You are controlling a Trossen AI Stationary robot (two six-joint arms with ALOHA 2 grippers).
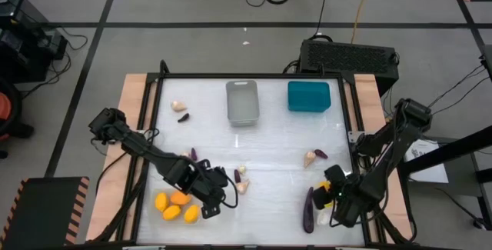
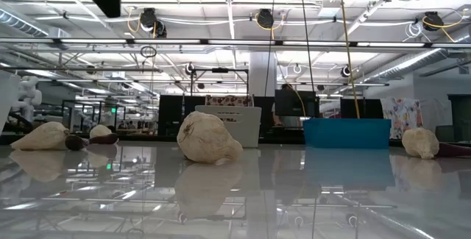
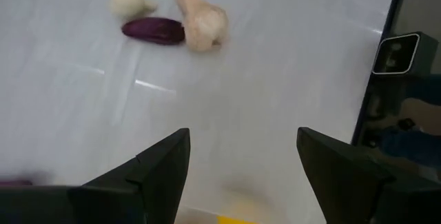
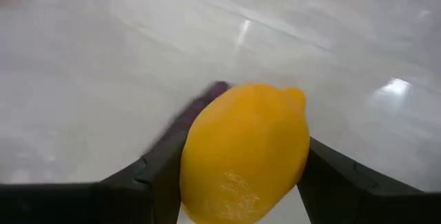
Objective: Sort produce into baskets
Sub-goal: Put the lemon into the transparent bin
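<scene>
My right gripper is near the table's front right, shut on a yellow lemon-like fruit. A long dark purple eggplant lies on the table right beside it and shows behind the fruit in the right wrist view. My left gripper is open and empty near the front left, beside several yellow and orange fruits. Its fingers point at two garlic bulbs and a small eggplant. The grey basket and the teal basket stand at the far edge. The clear basket cannot be made out. My right gripper pinches the yellow fruit between its two fingers, one on each flank. The fruit's pointed tip sticks out ahead of the fingers. The fruit hangs clear of the table.
More garlic bulbs and small eggplants lie scattered: at the far left, left of centre and at the right. A black perforated box stands beyond the far edge. Two garlic bulbs and a small eggplant lie near the table's middle.
</scene>
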